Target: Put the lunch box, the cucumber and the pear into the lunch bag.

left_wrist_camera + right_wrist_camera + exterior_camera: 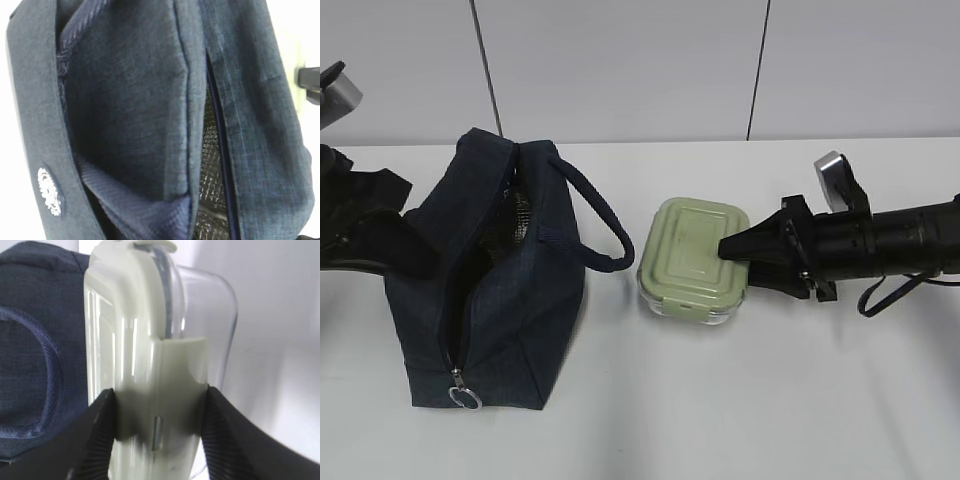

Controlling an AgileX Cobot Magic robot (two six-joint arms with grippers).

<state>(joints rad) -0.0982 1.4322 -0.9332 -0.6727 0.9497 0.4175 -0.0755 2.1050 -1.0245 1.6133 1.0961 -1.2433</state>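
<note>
The dark navy lunch bag (490, 290) stands on the left with its top zipper open and silver lining (210, 165) showing inside. My left gripper (408, 232) sits against the bag's left side, shut on its fabric edge; its fingers are hidden in the left wrist view. The lunch box (692, 262), clear with a pale green lid, is held just right of the bag's handle (600, 220). My right gripper (159, 405) is shut on the lunch box (130, 340) at its right-end clip, one finger on the lid and one underneath. The cucumber and the pear are out of view.
The zipper's metal ring pull (465, 398) hangs at the bag's near end. The white table (740, 400) runs out in front of and to the right of the box. A white wall stands behind. The bag's handle loop (50, 365) lies just left of the box.
</note>
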